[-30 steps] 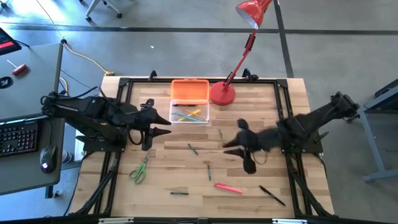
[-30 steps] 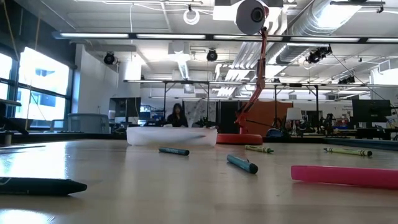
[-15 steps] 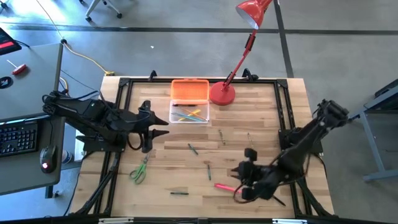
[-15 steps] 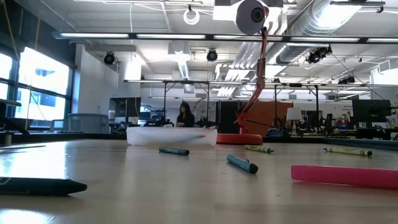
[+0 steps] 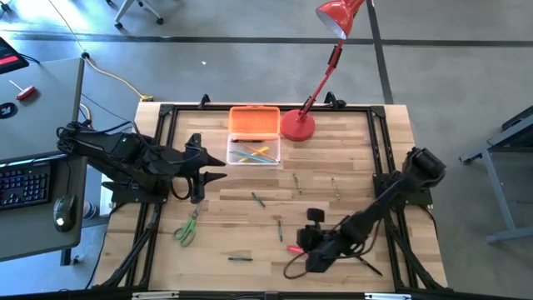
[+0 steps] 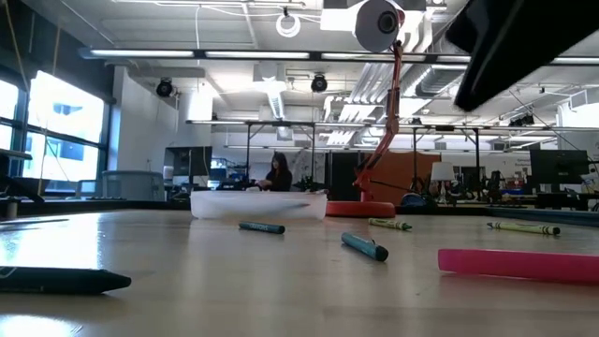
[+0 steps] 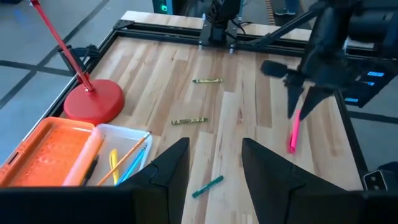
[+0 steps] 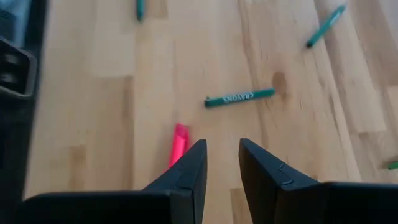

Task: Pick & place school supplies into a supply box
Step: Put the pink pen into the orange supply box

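Right claw (image 5: pixel 302 241) swings from mid-surface to near edge, prongs parted, empty, above thin pink marker (image 8: pixel 178 144). Left claw (image 7: pixel 214 163) spread, waiting beside clear orange-lidded plastic case (image 5: pixel 254 146). Few pens boxed; most supplies remain.

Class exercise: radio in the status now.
Right gripper open, empty, above pink marker. Left gripper open, idle beside supply box. Nothing blocking.

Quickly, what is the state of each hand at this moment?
Left hand: open, holding nothing, beside the supply box.
Right hand: open, holding nothing, above the pink marker.
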